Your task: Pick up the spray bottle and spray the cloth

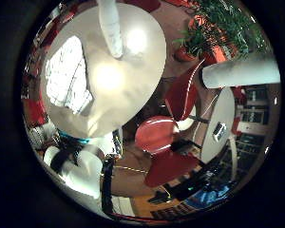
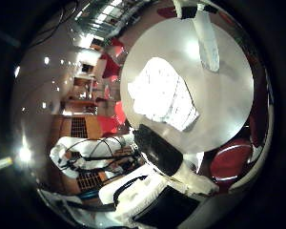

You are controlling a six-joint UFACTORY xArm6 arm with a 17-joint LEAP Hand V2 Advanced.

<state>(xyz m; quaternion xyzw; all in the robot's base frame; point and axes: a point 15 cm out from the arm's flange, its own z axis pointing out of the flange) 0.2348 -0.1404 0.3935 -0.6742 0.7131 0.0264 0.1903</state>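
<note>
A white spray bottle (image 2: 207,40) stands on a round white table (image 2: 229,105), its trigger head pointing away from the palm. Beside it on the tabletop lies a white checked cloth (image 2: 162,95), crumpled flat. My right hand (image 2: 157,152) hovers well above the table, off to the cloth's side, touching neither thing. Its white and black fingers reach into both views relaxed, with nothing between them. One white finger (image 1: 242,71) juts out straight in the little finger side view.
Red chairs (image 1: 154,133) stand around the table on a wooden floor. A potted green plant (image 1: 213,28) stands beyond the table. A second small white table (image 1: 218,128) is behind the chairs.
</note>
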